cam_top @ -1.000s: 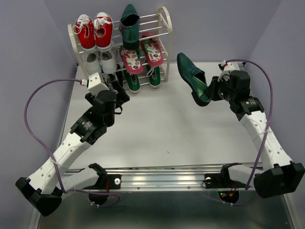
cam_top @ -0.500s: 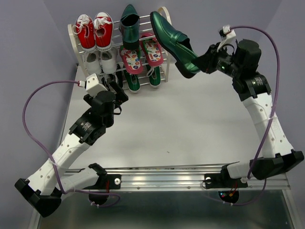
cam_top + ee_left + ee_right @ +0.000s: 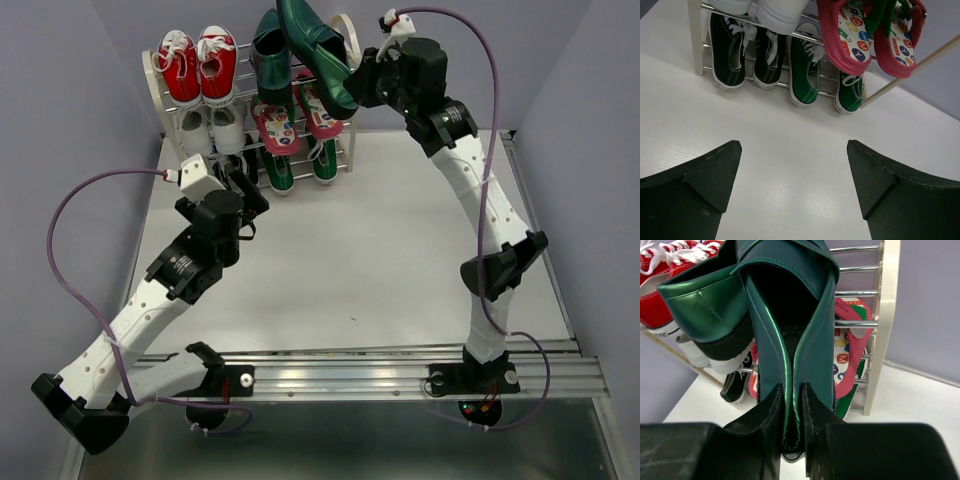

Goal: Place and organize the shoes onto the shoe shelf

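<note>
lining shoe shelf [image 3: 157,100]: green sneakers [image 3: 278,172], flip-flops [image 3: 275,128], one loafer [image 3: 268,60]

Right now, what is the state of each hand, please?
Left hand: open, holding nothing.
Right hand: closed on the heel rim of a dark green loafer.
</note>
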`<action>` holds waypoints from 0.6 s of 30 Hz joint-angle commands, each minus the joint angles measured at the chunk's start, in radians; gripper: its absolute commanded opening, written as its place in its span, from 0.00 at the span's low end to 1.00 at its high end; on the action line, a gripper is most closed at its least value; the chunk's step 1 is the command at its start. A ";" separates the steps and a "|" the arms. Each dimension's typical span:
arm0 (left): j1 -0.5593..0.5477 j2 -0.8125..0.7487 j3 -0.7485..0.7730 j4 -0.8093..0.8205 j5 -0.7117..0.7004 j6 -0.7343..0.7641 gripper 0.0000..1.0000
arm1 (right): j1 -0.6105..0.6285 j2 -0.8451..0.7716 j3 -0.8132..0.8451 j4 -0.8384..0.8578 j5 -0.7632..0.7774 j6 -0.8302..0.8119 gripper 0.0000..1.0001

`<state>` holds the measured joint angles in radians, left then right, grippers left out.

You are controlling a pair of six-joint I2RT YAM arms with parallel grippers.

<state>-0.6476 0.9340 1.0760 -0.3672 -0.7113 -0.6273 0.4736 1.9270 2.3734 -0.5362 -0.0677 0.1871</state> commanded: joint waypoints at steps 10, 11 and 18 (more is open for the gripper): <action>0.000 0.000 0.022 0.027 -0.004 -0.008 0.99 | 0.105 0.098 0.152 0.386 0.377 -0.047 0.01; -0.001 0.002 0.022 0.027 -0.004 -0.006 0.99 | 0.118 0.107 0.156 0.395 0.384 -0.051 0.01; -0.001 0.006 0.018 0.024 0.003 -0.008 0.99 | 0.137 0.159 0.179 0.458 0.399 -0.031 0.02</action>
<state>-0.6476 0.9394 1.0760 -0.3664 -0.6991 -0.6304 0.5972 2.1120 2.4664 -0.3397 0.2935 0.1493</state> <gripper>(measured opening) 0.989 0.210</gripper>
